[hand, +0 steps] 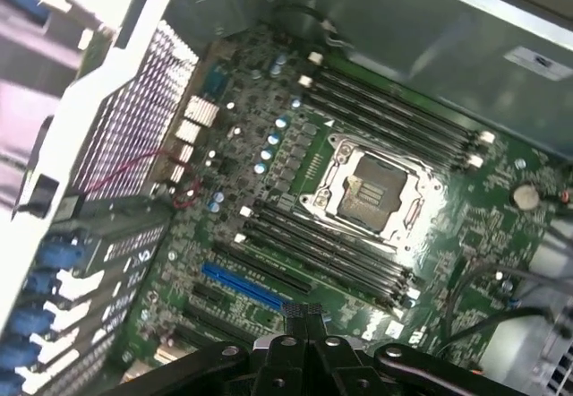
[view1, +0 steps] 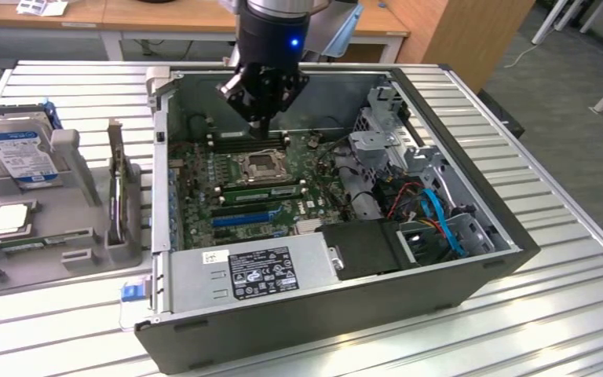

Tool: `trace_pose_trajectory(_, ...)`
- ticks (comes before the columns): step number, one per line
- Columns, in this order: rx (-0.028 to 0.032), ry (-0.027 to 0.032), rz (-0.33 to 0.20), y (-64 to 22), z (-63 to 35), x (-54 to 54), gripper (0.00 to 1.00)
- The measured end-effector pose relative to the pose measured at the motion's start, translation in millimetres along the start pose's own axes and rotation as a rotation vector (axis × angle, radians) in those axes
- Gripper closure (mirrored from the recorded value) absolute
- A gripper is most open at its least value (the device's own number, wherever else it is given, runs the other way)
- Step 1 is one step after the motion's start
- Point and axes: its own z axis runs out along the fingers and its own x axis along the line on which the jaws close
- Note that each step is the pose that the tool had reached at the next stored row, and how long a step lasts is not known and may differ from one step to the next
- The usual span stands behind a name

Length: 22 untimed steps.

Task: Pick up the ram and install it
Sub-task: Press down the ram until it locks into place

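near the bottom of the exterior view sits the grey power box [view1: 254,271] inside the open computer case [view1: 511,243]. just past it, in the middle of the picture, lies the ram [view1: 263,191], a thin green stick. it looks like it sits in a slot on the green board [view1: 191,169], beside the shiny chip socket [view1: 261,163]. farther back, in the upper middle, the gripper [view1: 260,124] hangs over the board with its jaws shut and nothing between them that i can see. the ram is likely light, stiff and easy to break. i think it is best held by its long thin edges, not by the little chips.
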Motion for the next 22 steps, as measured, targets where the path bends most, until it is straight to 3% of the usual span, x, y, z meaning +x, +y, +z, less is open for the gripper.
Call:
trace_pose_trajectory(9,-0.0097,0.0012,0.159,0.0,0.3,0.0,0.89)
trace_pose_trajectory(22,-0.0223,0.0026,0.364,0.0,-6.9,0.4,0.89)
